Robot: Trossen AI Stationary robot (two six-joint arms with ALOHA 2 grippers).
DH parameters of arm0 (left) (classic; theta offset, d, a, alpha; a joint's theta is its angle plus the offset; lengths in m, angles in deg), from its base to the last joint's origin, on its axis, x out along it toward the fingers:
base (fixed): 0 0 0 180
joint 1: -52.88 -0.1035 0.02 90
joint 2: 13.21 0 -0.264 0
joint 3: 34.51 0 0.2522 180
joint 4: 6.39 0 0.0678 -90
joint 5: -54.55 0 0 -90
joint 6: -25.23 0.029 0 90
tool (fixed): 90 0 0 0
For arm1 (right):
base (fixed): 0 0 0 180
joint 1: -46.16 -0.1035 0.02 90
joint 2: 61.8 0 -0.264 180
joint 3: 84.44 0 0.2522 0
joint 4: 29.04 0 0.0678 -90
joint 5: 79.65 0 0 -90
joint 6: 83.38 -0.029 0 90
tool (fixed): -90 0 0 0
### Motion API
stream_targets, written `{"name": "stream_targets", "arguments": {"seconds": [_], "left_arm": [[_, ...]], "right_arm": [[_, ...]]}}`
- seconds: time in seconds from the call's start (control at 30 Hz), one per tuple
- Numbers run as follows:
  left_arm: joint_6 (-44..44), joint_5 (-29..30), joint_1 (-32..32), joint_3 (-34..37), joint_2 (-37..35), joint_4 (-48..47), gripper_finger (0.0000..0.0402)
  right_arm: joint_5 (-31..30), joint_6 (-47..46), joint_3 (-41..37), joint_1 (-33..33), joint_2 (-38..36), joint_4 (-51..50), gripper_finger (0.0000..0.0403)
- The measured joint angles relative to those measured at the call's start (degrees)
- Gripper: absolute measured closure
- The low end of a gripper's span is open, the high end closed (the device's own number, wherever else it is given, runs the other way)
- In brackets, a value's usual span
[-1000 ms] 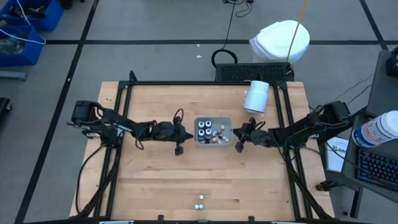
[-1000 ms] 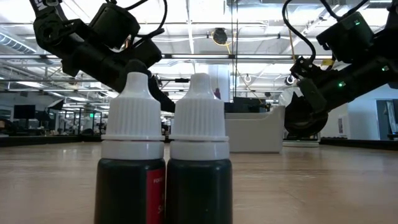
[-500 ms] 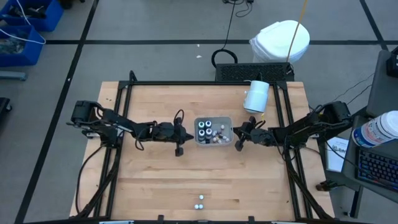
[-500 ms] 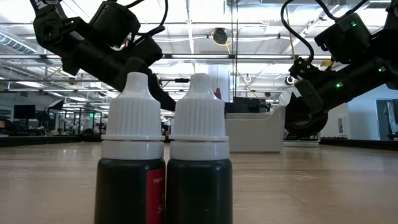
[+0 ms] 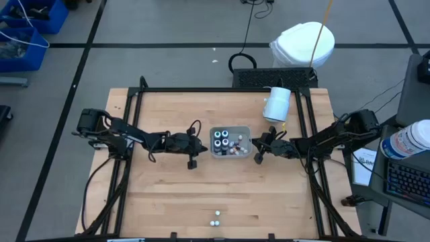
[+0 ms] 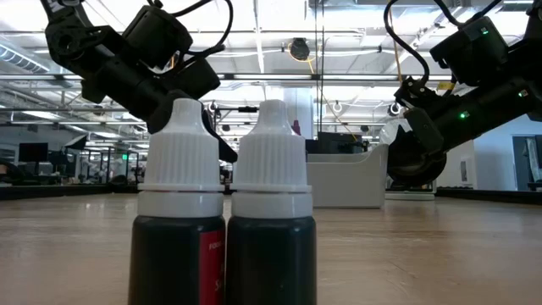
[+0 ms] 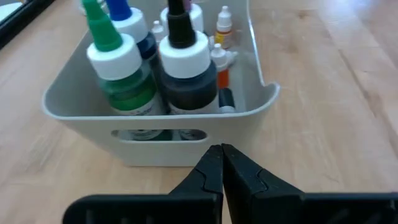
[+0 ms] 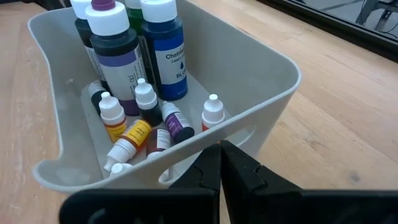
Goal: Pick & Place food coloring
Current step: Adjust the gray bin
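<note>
While both pincers sit clenched and empty, the left gripper [image 7: 221, 163] hangs just off one short wall of the grey tray [image 5: 246, 130], fingertips pressed together and not touching it, and the right gripper [image 8: 219, 163] mirrors it at the opposite short wall, jaws equally tight on nothing. From above, the left gripper [image 5: 193, 160] and right gripper [image 5: 258, 156] bracket the tray from either side, the left a touch nearer the front edge than the tray's middle, the right a touch nearer the back.

Inside the tray stands most of the food coloring [image 5: 222, 140]: four big bottles upright against one end (green, blue, a dark purple-black pair by the wrist views), and small dropper bottles [image 8: 134, 138] lying or leaning over the rest of the floor, a yellow one on its side. Three more small bottles [image 5: 214, 218] stand well away from the tray, near the front edge of the table; in the low view two of them stand side by side, white ribbed caps, dark bodies, touching or nearly so.

Beyond the tray, the wooden table [image 5: 161, 202] lies bare and pale on every side, broad open planks between tray and front bottles. A white cylinder [image 5: 276, 103] lies on its side past the tray toward the back right corner. Black frame rails run along the table's edges. Off the table, a grey floor with dark lines, and a white bag-like heap [image 5: 304, 44] behind.
</note>
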Motion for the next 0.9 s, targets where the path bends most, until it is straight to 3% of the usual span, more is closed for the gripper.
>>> {"name": "stream_targets", "arguments": {"seconds": [0.33,0.57,0.7,0.9], "left_arm": [[-0.3,3.8,0.0,0.0,0.0,-1.7,0.0378],[-2.7,3.8,0.0,0.0,0.0,-2.0,0.0397],[-3.4,1.4,0.1,0.0,0.0,-2.1,0.0384],[-3.5,0.3,0.1,0.0,0.0,-4.7,0.0359]], "right_arm": [[0.0,-8.1,0.0,-0.7,-0.1,-2.1,0.0403],[0.1,-19.6,-0.1,-3.3,0.0,-14.0,0.0403],[1.7,-25.7,0.1,-3.9,-0.2,-20.6,0.0403],[4.6,-23.3,0.1,-5.6,-0.6,-21.5,0.0403]]}}
